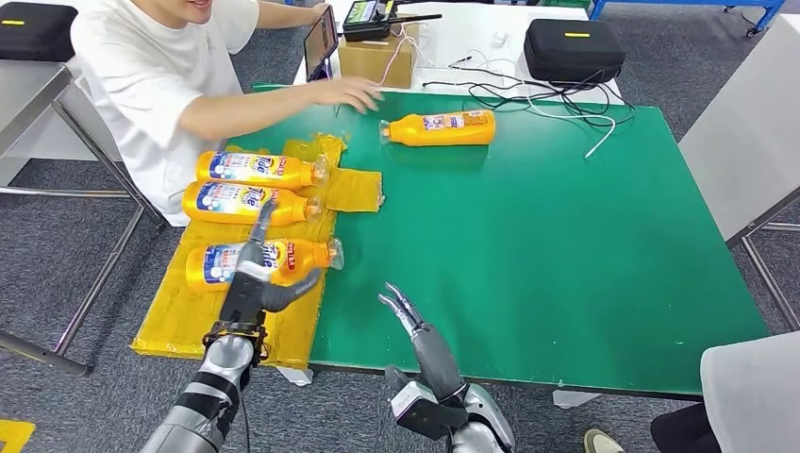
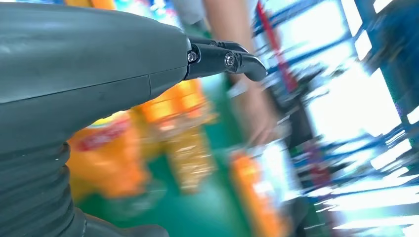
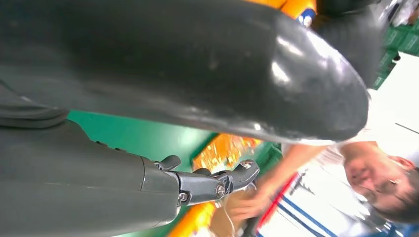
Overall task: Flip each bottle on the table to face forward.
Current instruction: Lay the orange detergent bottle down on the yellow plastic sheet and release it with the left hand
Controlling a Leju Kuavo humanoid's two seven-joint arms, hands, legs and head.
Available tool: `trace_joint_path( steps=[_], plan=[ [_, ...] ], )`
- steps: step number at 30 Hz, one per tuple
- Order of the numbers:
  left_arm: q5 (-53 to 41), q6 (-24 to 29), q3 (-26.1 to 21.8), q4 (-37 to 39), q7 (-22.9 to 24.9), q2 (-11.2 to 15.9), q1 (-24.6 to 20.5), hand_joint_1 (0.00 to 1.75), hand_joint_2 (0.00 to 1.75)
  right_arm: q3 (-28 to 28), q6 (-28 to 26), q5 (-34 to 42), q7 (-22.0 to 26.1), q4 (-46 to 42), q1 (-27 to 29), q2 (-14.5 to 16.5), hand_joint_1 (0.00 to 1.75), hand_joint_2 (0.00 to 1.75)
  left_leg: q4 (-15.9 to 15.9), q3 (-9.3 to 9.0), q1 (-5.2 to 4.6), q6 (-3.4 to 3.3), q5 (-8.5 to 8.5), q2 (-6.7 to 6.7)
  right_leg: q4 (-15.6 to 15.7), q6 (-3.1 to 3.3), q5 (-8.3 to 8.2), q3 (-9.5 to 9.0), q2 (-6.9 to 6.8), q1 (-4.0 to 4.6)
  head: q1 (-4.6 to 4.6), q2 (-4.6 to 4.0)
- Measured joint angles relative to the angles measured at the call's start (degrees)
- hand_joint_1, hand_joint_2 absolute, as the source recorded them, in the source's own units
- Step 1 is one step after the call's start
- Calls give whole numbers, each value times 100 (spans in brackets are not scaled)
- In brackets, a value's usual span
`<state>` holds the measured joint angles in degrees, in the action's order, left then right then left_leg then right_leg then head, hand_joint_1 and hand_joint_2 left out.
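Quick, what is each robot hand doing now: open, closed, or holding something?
Left robot hand: open, fingers spread above the nearest orange bottle, holding nothing.
Right robot hand: open, fingers extended over the green table, holding nothing.

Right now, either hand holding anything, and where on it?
Nothing held. Left hand hovers open over the nearest bottle; right hand is open above the green table.

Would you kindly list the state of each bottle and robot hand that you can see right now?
Far orange plastic bottle: lying alone on the green mat, label up.
Three orange plastic bottles: lying side by side on the yellow sheet, labels up.
Left robot hand: open, above the nearest bottle.
Right robot hand: open, holding nothing.
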<state>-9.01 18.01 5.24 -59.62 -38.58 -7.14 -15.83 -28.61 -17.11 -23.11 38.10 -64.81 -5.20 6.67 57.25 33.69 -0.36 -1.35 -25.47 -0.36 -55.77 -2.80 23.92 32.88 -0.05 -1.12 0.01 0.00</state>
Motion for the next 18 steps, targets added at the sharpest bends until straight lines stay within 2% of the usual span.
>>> trace_joint_path(
  steps=[2,5,9,11,14,18],
  plan=[
    [481,-14,23,-656,-106,-65,190,0,175,-43,-236,-138,44,1,-40,-12,0,175,0,4,0,0,0,2,0,0,0,4,0,0,1,1],
    [831,-84,52,-1377,-151,-99,374,0,175,-96,-407,-280,48,1,-105,-42,0,175,0,5,0,0,-1,2,1,0,0,5,0,0,2,0],
    [916,-126,58,-1573,-154,-104,425,0,175,-107,-455,-349,38,1,-121,-54,0,175,0,5,0,0,-1,2,1,0,0,6,0,0,1,0],
    [1152,-255,57,-1942,-155,-138,549,0,175,-142,-615,-597,-57,0,-150,-100,0,175,0,5,0,0,-1,2,1,0,0,6,0,0,0,1],
    [1810,-650,66,-3035,-130,-278,1066,0,175,-225,-1182,-1506,-603,-13,-214,-314,0,175,0,6,-1,0,-2,2,2,0,0,5,0,-1,1,1],
    [1793,-767,76,-3600,-146,-377,1639,0,175,-215,-1606,-2534,-1474,-61,-218,-521,0,175,0,6,-1,-1,-3,2,3,-1,1,7,1,-1,-1,1]
  ],
)
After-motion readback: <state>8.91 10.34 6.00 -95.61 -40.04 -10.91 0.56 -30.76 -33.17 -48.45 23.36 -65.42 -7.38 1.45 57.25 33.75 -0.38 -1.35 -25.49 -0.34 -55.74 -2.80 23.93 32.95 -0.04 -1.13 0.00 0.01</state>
